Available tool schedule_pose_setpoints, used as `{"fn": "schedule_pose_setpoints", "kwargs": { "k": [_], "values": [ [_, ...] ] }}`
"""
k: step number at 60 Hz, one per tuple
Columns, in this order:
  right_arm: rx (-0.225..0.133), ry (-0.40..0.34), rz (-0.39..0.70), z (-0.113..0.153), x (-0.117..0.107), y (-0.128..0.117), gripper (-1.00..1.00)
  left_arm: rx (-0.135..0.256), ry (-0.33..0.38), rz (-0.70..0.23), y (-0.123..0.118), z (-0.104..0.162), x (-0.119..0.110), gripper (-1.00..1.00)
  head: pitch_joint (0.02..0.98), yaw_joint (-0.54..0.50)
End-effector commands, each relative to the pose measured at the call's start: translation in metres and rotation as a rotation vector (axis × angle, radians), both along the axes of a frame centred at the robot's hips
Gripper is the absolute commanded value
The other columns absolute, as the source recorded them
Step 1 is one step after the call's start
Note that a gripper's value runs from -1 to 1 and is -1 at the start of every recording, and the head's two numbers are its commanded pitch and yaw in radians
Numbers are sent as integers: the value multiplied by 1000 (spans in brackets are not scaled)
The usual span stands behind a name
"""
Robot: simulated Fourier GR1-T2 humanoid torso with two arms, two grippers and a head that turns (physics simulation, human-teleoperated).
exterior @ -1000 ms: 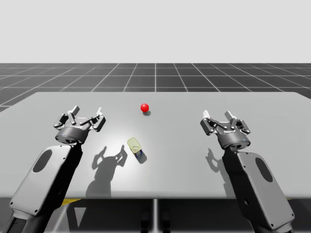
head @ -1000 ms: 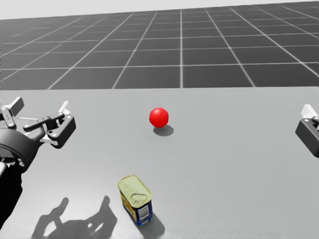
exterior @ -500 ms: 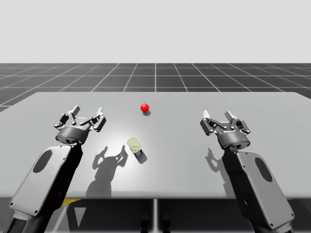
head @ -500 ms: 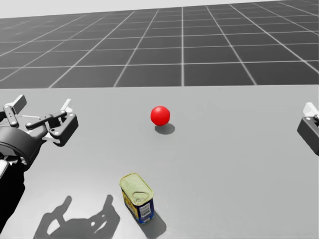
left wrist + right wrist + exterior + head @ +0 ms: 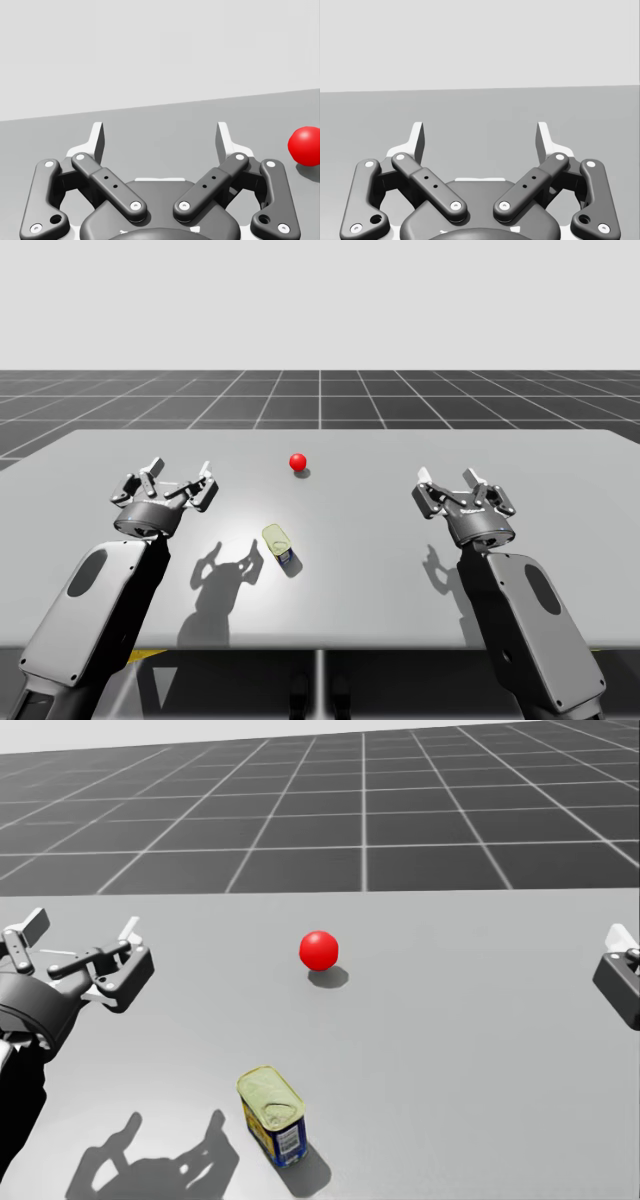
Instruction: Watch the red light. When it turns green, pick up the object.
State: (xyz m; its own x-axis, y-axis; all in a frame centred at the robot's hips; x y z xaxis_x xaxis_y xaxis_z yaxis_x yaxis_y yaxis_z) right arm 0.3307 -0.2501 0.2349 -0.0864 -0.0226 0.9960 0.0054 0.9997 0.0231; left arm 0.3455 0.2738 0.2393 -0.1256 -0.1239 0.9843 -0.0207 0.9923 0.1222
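Note:
The light is a red ball (image 5: 297, 461) (image 5: 319, 950) resting on the grey table's far middle; it also shows beside my left gripper's right finger (image 5: 305, 145). A small rectangular tin (image 5: 281, 546) (image 5: 271, 1114) with a yellowish lid and blue sides stands on the table nearer the front, between my arms. My left gripper (image 5: 174, 478) (image 5: 82, 952) (image 5: 160, 139) hovers open to the tin's left, nothing between its fingers. My right gripper (image 5: 447, 483) (image 5: 480, 139) is open over the table's right side, well away from the tin.
The grey table (image 5: 380, 540) spreads wide around the tin and ball, its front edge close to my arms. Beyond the far edge lies a dark gridded floor (image 5: 320, 395).
My head has turned slightly, shifting the head view a little. Both arms, the tin and the red ball stay where they were.

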Motion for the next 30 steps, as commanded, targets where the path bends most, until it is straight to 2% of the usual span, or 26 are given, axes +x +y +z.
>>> {"fn": "schedule_pose_setpoints", "kwargs": {
  "k": [1, 30],
  "values": [
    [-1, 0, -1, 0, 0, 0, -1000, 0, 0, 0, 0, 0, 0, -1000, 585, 92],
    [-10, -5, -3, 0, 0, -1, -1000, 2, 0, -1, 0, 0, 1, -1000, 590, 88]
  ]
}}
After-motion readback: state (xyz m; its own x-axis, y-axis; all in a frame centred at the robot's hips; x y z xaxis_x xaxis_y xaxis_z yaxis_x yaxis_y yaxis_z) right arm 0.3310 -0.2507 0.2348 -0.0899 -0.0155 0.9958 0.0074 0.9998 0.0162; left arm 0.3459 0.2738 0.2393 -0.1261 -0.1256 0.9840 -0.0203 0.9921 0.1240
